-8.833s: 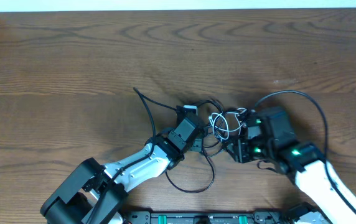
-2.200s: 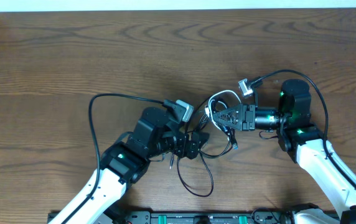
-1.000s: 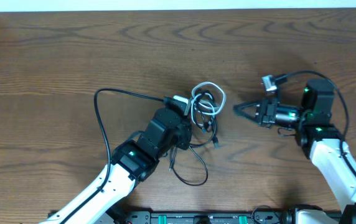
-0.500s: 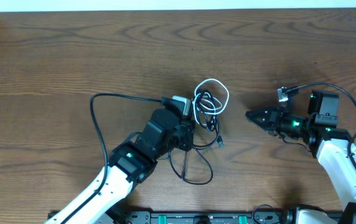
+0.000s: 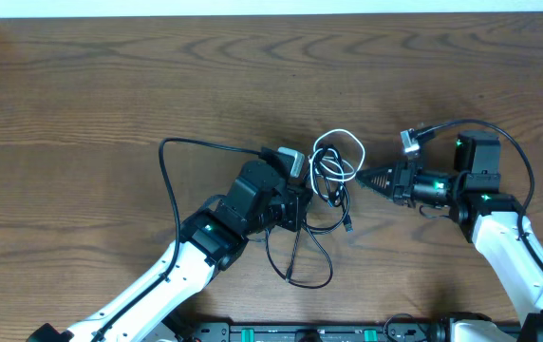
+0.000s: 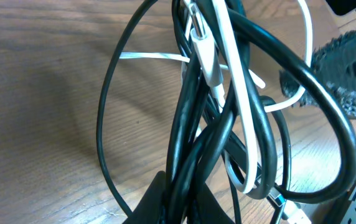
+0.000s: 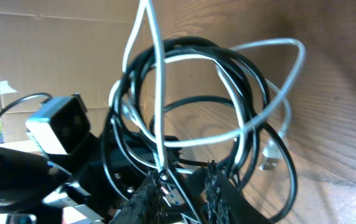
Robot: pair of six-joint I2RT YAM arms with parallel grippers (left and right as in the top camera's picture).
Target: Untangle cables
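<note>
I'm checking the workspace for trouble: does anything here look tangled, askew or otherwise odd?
Yes. The cables sit in a knotted clump between the arms, the white cable looped through the black ones. The left gripper is shut on black strands; the right gripper points at the clump with jaws slightly apart. Nothing looks damaged.

left arm (image 5: 172,275) reaches up and right from the near edge, its left gripper (image 5: 296,202) clamped tight on the cables (image 5: 333,171). right arm (image 5: 504,242) bends in from the right, its right gripper (image 5: 366,178) pointing left, fingers slightly apart; whether it grips is unclear.
</note>
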